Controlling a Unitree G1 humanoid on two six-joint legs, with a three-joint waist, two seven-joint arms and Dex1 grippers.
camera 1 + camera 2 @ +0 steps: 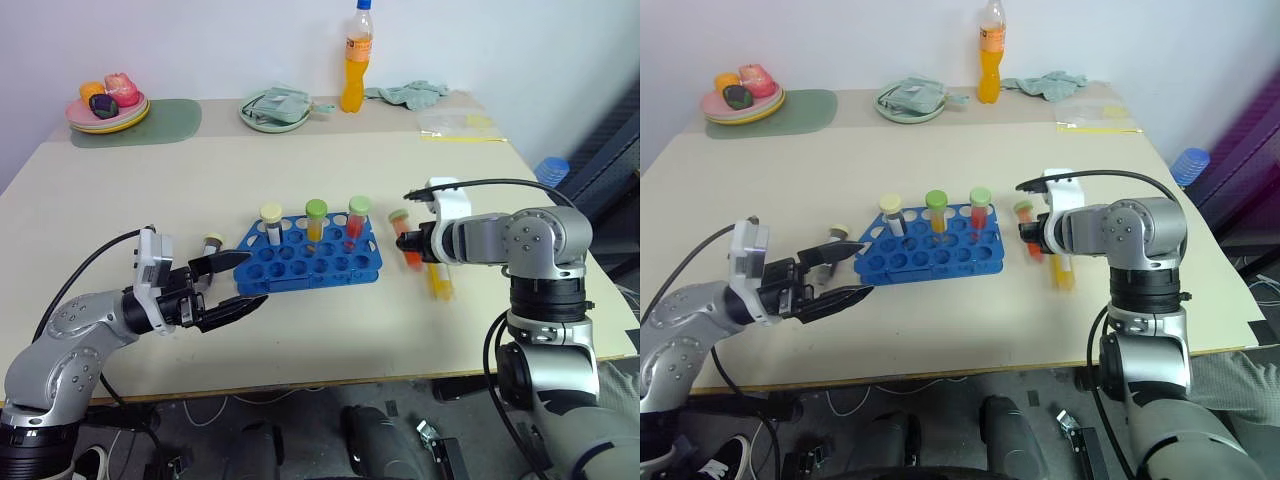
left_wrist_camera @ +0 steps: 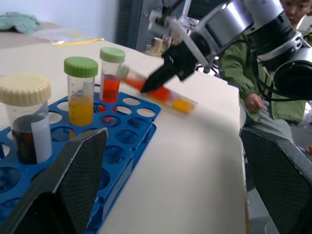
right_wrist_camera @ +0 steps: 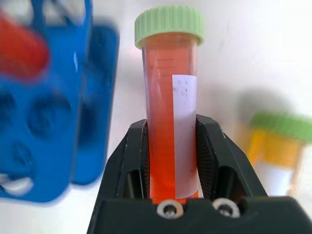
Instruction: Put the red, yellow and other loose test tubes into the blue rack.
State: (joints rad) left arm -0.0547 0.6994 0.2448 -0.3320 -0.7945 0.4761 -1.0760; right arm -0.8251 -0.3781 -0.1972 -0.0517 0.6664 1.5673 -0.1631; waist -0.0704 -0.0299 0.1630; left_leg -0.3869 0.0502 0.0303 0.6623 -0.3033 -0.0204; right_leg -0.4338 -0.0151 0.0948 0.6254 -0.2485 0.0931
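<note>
On the beige tabletop, backed by a white wall, a blue rack is sitting near the front-centre. At the far edge, a stack of plates w/ toy food is resting on a green mat; a green plate w/ folded cloth, an orange drink bottle and a crumpled teal cloth are lying along the same edge. A person in a green jacket is sitting past the table edge in the left wrist view.

Rack contents, back row: a cream-capped tube w/ dark liquid, a green-capped tube w/ yellow liquid, a green-capped tube w/ red liquid; all are standing upright.

Right gripper is clenching a red test tube just to the right of the rack; pads are pressing both sides of the lower body, green cap pointing away from the wrist. A yellow test tube is lying on the table just beside it. A further small tube is lying off the rack's left end.

Left gripper is hovering at the rack's left end, jaws spread wide, gripping nothing.
</note>
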